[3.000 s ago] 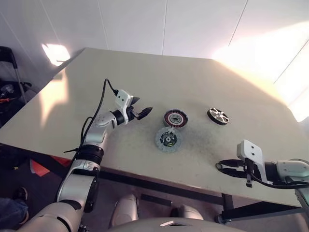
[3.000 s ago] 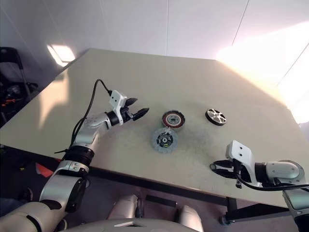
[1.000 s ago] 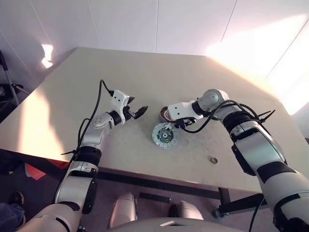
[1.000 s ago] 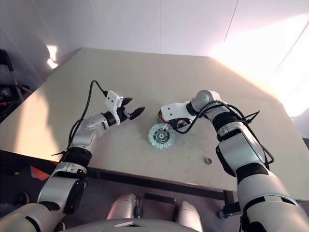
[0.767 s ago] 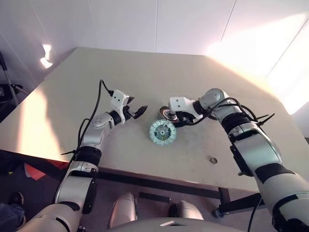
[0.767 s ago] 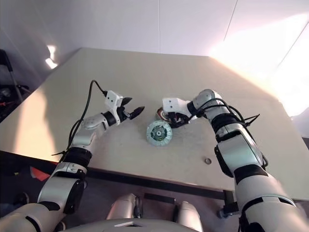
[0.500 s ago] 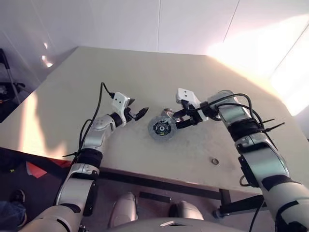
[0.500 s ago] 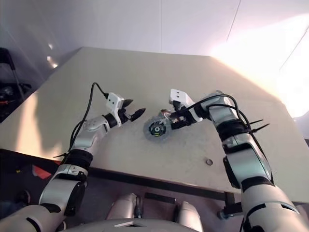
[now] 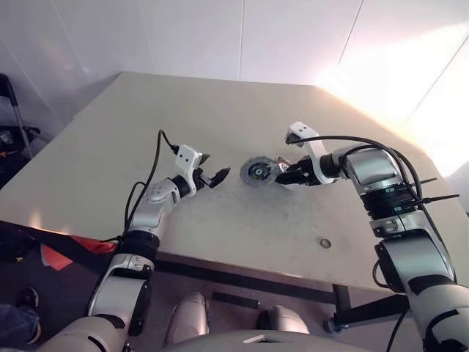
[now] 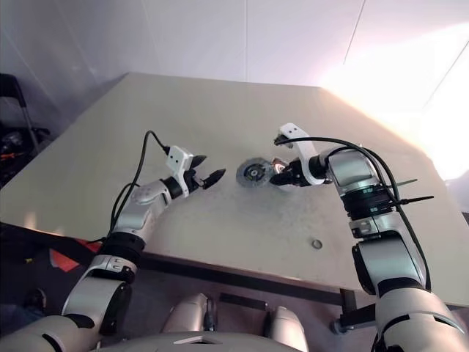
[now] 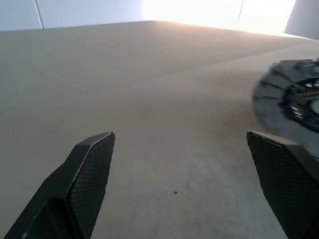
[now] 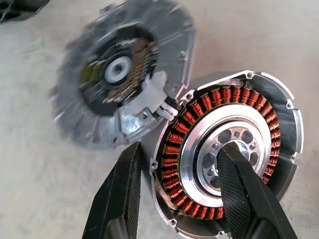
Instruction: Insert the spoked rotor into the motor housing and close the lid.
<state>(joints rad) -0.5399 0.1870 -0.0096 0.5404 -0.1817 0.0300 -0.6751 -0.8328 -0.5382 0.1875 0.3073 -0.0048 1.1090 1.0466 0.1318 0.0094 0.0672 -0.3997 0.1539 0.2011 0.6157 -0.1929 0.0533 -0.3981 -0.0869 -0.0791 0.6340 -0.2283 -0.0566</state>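
Observation:
My right gripper (image 12: 179, 149) is shut on the motor housing (image 12: 251, 112), a round cup with a ring of copper windings and a silver hub. One finger (image 12: 122, 191) sits outside the rim and the other on the hub. The lid (image 9: 257, 172), a grey ribbed disc with a black centre, leans against the housing's edge on the side towards my left arm, and appears in the right wrist view as well (image 12: 119, 74). My left gripper (image 9: 215, 169) stands open just left of the lid, nothing between its fingers (image 11: 92, 164). The spoked rotor is out of view.
A small metal washer (image 9: 325, 243) lies near the table's front edge on the right. The beige table (image 9: 220, 103) stretches far behind and to both sides of the parts. Bright sunlight falls on its far right corner.
My right gripper has moved left and up to the housing. The lid has swung from the near side of the housing to its left side. The left gripper stayed open.

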